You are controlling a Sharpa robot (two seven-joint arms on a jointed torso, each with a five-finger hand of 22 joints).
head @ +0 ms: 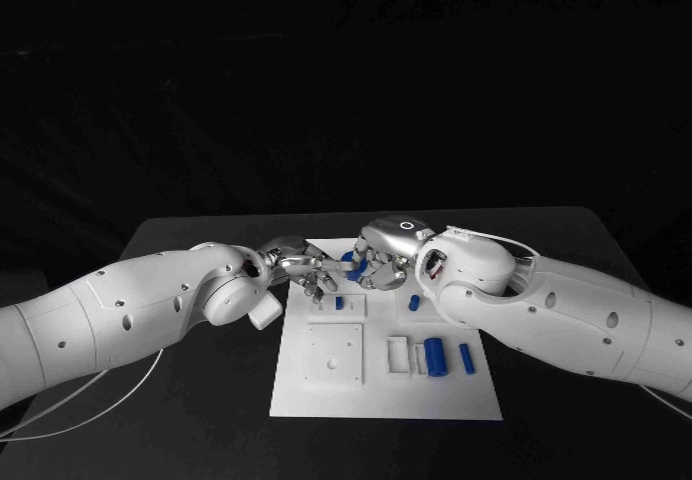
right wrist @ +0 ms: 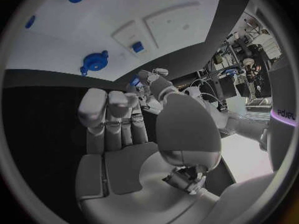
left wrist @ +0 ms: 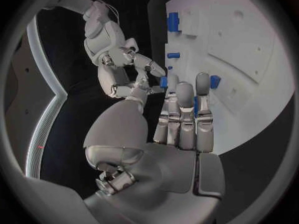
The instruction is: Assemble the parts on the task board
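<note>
Black cloth surrounds the task board point(head: 387, 395), at whose far edge the left hand point(head: 299, 262) and right hand point(head: 379, 255) meet, with one small blue part point(left wrist: 163, 81) between their fingertips, likely a handover needing careful release.

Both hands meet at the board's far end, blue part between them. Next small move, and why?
Probably finish the handover first. The left hand and right hand meet fingertip to fingertip over the task board, with a small blue part between them; which hand grips it is unclear.
</note>
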